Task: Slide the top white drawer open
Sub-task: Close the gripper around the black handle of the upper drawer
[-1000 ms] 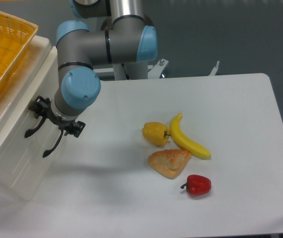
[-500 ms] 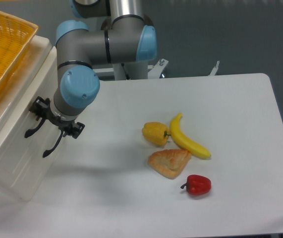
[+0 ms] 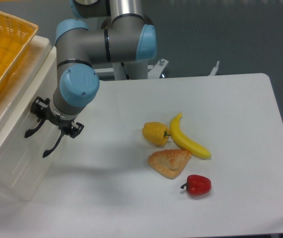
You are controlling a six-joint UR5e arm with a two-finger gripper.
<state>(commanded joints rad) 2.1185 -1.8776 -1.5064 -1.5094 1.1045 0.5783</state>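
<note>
Two curved black handles [image 3: 33,130], glossy drawer [image 3: 20,106]

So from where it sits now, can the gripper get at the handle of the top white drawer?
Probably yes. The gripper is right up against the cabinet front, level with the top white drawer, and nothing stands between them. Whether its fingers already grip the black handle cannot be told from this view.

The yellow wicker basket [image 3: 5,44] runs off the left edge. The gripper [image 3: 54,123] hides much of the top white drawer [image 3: 29,94]; whether its fingers clasp a black handle [image 3: 32,130] cannot be told. The cabinet's base leaves the frame.
</note>
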